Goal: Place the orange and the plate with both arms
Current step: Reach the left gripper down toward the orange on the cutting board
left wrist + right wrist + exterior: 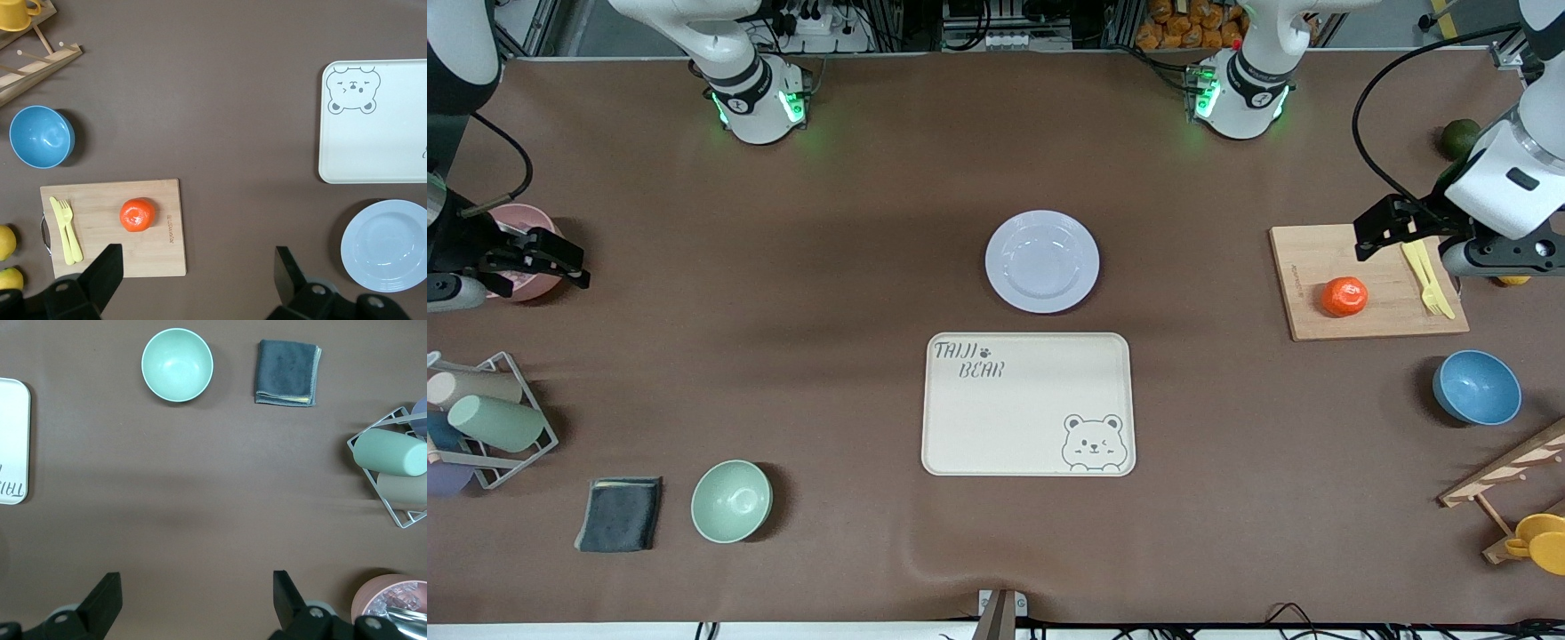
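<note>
The orange [1344, 296] lies on a wooden cutting board [1369, 311] toward the left arm's end of the table. It also shows in the left wrist view [137, 215]. The plate [1041, 261] sits mid-table, empty, just farther from the front camera than the bear-printed tray [1028, 404]; the left wrist view shows it too [385, 245]. My left gripper [1369, 233] [198, 267] hangs open and empty over the board's edge, apart from the orange. My right gripper [569, 260] [197, 590] hangs open and empty over bare table beside a pink bowl [520, 222].
A yellow fork and knife [1427, 276] lie on the board. A blue bowl [1476, 387], a dark green fruit [1460, 138] and a wooden rack [1520, 507] with a yellow mug stand at the left arm's end. A green bowl [731, 500], grey cloth [620, 513] and cup rack [489, 418] are at the right arm's end.
</note>
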Robot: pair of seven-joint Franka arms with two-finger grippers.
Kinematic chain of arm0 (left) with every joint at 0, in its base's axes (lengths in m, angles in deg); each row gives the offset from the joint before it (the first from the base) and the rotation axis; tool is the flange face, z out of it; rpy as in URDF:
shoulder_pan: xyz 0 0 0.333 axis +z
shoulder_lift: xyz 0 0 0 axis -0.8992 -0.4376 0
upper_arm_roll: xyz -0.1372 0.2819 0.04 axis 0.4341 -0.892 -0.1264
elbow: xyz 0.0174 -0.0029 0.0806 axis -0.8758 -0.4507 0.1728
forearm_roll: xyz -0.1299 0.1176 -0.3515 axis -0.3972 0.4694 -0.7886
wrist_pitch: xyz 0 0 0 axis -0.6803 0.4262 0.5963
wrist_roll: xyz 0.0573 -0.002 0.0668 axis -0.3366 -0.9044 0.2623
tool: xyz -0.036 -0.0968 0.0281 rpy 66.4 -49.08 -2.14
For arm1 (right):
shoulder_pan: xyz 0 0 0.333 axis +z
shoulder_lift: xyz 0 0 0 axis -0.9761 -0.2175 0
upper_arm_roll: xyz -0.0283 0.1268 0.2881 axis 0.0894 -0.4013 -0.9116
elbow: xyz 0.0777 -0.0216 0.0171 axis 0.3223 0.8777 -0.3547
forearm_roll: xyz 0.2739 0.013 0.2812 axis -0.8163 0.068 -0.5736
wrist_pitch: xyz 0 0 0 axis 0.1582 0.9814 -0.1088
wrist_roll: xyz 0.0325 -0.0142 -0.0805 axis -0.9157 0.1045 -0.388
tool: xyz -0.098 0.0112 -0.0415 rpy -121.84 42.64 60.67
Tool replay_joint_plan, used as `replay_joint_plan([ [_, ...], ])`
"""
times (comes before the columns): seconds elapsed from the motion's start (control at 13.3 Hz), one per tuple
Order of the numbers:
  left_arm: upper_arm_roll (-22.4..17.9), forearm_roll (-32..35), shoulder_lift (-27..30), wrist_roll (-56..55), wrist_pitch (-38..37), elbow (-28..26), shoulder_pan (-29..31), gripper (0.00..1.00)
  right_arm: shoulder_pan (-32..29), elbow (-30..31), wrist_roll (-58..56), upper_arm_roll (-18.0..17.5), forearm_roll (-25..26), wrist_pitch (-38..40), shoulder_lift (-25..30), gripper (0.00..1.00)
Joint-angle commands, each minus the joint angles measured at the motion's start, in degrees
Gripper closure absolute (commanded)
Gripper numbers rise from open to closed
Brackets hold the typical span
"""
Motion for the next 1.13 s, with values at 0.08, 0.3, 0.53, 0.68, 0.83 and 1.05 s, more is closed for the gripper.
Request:
replay_joint_plan([
  [0.08, 0.10, -1.51, -0.21, 0.89, -0.12, 0.96, 0.32, 0.00, -0.28, -1.45, 1.17, -0.21, 1.05, 1.08, -0.70, 0.00],
  [0.3, 0.10, -1.59, -0.21, 0.80, -0.12, 0.96, 0.24, 0.00, -0.89, -1.53, 1.17, -0.12, 0.61, 1.96, -0.87, 0.00],
  [0.53, -0.16, -1.42, -0.47, 0.97, -0.12, 0.96, 0.41, 0.00, -0.89, -1.53, 1.25, -0.12, 0.34, 2.13, -0.87, 0.00],
  [0.68, -0.33, -0.63, -1.96, 0.45, -0.04, 0.96, 0.32, 0.00, -0.72, -1.53, 1.25, -0.21, 0.26, 2.04, -0.96, 0.00],
  [0.83, -0.60, -0.28, -5.12, -0.16, 1.01, 1.22, 0.50, 0.00, -0.63, -1.53, 1.25, -0.21, 0.26, 2.04, -0.96, 0.00],
  [1.05, -0.51, 1.92, -8.90, -1.66, 0.93, 0.79, 2.77, 0.00, -0.89, -1.53, 1.25, -0.21, 0.26, 2.13, -0.96, 0.00],
])
